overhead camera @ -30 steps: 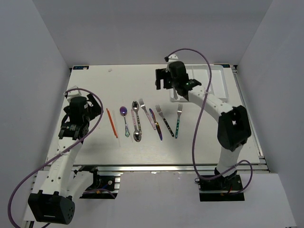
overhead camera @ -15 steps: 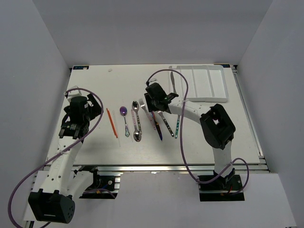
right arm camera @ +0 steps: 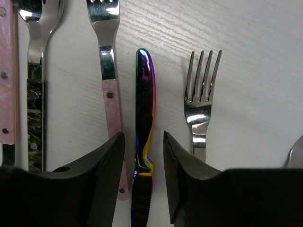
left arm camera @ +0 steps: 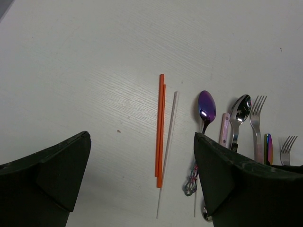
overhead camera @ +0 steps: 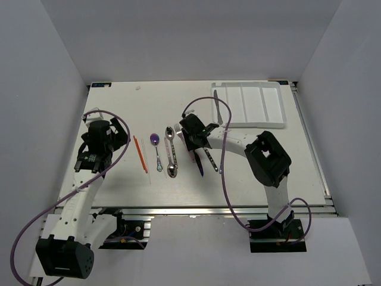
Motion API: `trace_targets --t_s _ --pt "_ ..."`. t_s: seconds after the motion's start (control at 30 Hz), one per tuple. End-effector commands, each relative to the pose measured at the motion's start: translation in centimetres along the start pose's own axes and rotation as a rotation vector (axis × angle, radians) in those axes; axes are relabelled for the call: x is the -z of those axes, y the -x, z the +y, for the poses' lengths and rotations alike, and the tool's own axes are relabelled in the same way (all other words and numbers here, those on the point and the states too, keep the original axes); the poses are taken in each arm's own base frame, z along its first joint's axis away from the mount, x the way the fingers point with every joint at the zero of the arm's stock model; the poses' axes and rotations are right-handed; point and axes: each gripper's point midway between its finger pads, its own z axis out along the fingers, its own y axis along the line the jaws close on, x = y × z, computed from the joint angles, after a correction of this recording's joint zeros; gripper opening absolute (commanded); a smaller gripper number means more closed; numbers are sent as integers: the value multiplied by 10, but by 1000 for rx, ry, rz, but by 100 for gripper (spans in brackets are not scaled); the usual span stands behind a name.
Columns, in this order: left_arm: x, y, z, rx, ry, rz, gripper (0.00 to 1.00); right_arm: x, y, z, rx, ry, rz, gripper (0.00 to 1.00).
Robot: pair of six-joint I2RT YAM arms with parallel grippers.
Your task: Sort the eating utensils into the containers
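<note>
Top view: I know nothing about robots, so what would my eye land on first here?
Most striking is the right hand, low over the middle of the table, its two fingers straddling a rainbow-coloured knife that lies in a neat row of cutlery. To the left of that row lie bright orange chopsticks, and a white tray sits at the far right corner.

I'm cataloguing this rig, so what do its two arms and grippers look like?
The left arm and right arm have white links and black joint housings. A purple cable loops along each. The gripper fingers are matte black, broad and wedge-shaped.
</note>
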Motion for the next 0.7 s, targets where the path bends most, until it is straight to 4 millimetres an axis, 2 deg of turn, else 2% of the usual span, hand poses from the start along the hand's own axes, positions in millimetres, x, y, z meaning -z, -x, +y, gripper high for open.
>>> trace_targets --t_s 0.0,0.17,0.33,0.5,0.67 --pt "0 -2 0 0 -9 5 98 -8 -2 2 -7 -11 3 44" --pt "0 -2 0 -1 -11 4 98 -22 -9 8 1 1 39 43" --pt "1 -2 0 0 -14 2 98 -33 -22 5 1 -6 83 33" --pt "2 -1 0 -1 -14 -1 98 -34 -31 -5 -5 -34 133 21" --pt "2 0 1 0 -11 -6 98 -30 -48 -14 14 -70 211 16"
